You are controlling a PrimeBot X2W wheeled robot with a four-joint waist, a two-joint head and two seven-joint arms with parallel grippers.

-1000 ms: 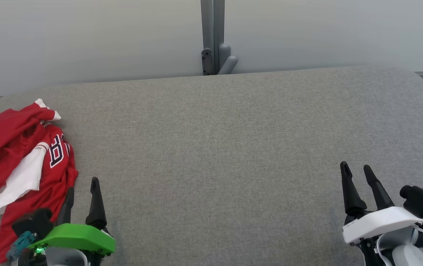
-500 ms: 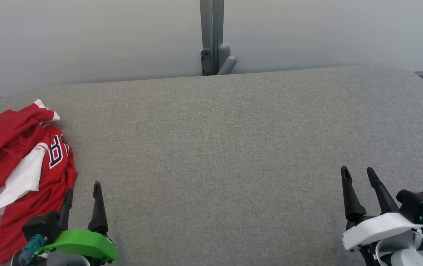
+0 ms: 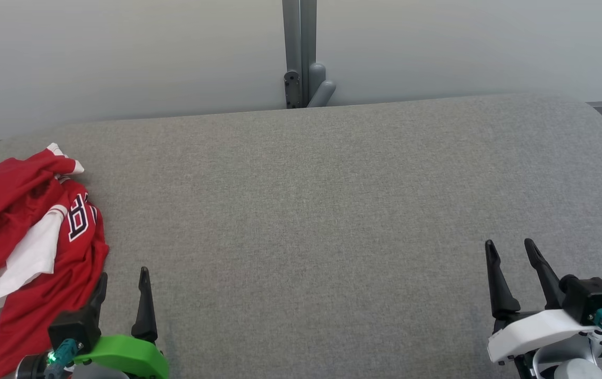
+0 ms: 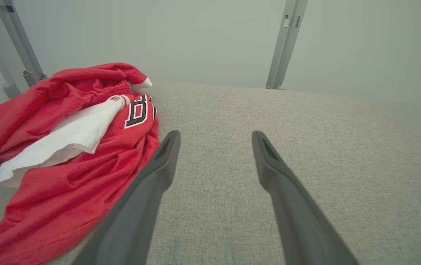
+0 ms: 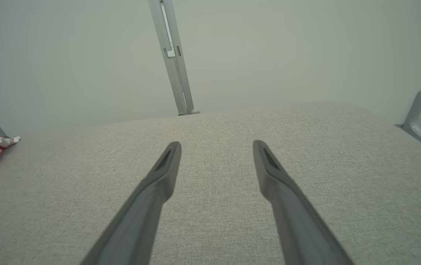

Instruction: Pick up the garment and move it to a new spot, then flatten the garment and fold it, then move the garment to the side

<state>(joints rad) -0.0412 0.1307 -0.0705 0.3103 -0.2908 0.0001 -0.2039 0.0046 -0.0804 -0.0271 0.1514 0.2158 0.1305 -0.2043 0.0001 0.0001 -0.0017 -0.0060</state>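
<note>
I am reporting with the grey fabric-covered table as my reference. The red jersey lies crumpled in a heap at the table's left end, close to its left edge. It is neither flattened nor folded. A white panel is folded across its middle, and a black-and-white printed character shows on the red cloth beside it. The left gripper, with its green housing, sits over the table's near edge just beside the jersey. Its two dark fingers are spread wide with nothing between them. In the head view its outer finger overlaps the jersey's hem, and in the left wrist view that fingertip stands next to the red cloth. I cannot tell from either view whether the two actually touch. The right gripper, with its white housing, is over the table's near right corner, well apart from the jersey. Its fingers are likewise held wide apart and empty, above bare grey fabric. A grey metal post rises behind the middle of the table's far edge, against a pale wall.
</note>
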